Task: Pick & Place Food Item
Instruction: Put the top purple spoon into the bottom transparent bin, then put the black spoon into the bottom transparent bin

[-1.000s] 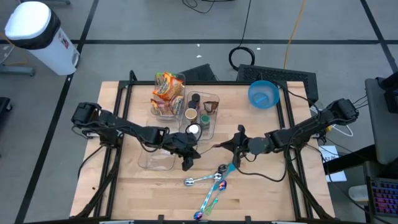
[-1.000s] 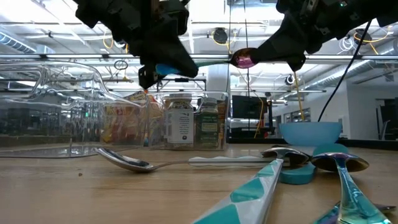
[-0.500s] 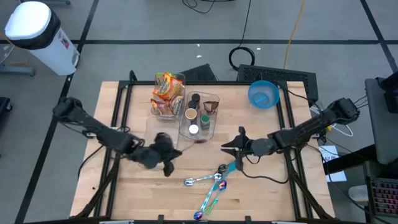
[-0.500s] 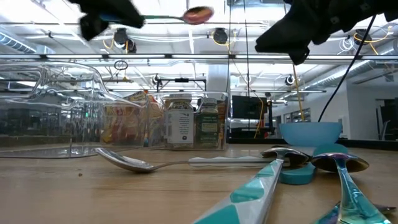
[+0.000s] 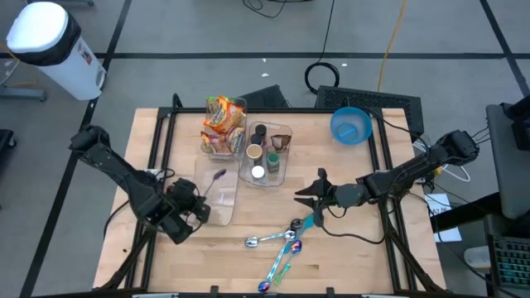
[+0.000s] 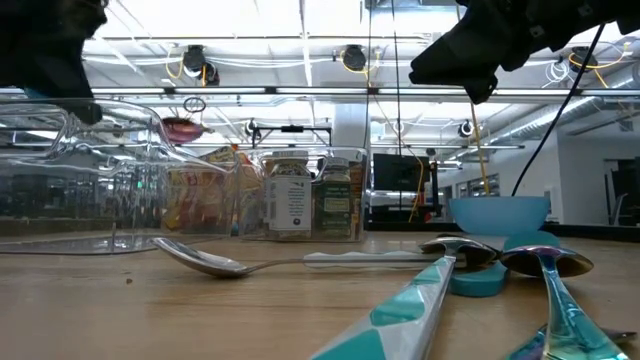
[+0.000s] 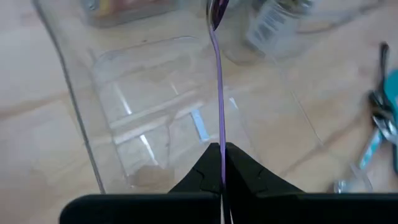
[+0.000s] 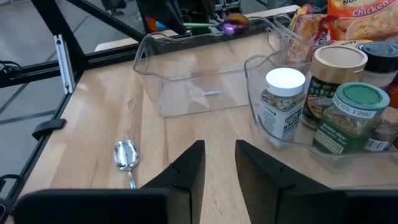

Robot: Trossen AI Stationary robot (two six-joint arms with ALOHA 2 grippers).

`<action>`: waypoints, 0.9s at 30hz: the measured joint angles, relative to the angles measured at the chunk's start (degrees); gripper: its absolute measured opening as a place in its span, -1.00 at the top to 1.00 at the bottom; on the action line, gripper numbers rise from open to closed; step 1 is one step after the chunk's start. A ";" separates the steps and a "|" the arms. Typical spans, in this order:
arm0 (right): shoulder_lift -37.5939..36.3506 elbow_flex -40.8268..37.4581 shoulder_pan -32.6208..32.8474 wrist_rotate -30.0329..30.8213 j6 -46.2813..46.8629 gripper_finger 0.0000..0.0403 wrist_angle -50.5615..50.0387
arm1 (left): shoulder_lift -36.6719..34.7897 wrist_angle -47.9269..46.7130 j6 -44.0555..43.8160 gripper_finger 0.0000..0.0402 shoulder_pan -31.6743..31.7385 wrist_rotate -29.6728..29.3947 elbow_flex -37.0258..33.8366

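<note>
**Left gripper held a purple spoon over the empty clear bin**

Much was hard to make out. In the low view the left gripper [image 6: 45, 50] showed only as a dark shape cut off at the upper corner, and the spoon's [image 6: 183, 128] bowl was seen through the curved wall of the clear bin [image 6: 100, 180]. The spoon's handle vanished between the pinched fingers [image 7: 205, 177] in the left wrist view, and its bowl was cut off at the frame edge. Labels on the jars [image 8: 314, 102] were only partly readable.

From above, the left arm reached in from the table's left edge, elbow bent, its gripper [image 5: 186, 215] at the near left corner of the bin [image 5: 217, 194]. Its fingers were clamped on the spoon [image 5: 214, 182] by the handle end (the bowl pointed away, toward the snack packets [image 5: 224, 124]), and the spoon hung above the bin's floor.

The right arm stretched in from the right edge, with its gripper [image 5: 310, 193] hovering above bare table [image 5: 356, 248] right of the jar tray [image 5: 267, 153]. Its fingers [image 8: 186, 168] were slightly parted and held nothing. Several more spoons [image 5: 281, 244] lay on the table near the front, and a blue bowl [image 5: 350, 125] sat at the far right.
</note>
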 joint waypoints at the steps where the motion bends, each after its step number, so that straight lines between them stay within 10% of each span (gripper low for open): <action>1: 0.00 0.00 0.00 0.00 0.00 0.60 0.03 | 0.38 -0.03 -1.33 0.98 0.56 0.12 -0.22; 17: 0.00 0.00 0.00 -0.02 -0.02 0.58 0.11 | 5.36 5.97 5.87 0.34 14.42 11.09 -5.29; 27: 0.02 0.00 0.00 -0.11 -5.49 0.49 1.60 | 2.13 10.77 25.64 -0.16 15.08 1.41 0.66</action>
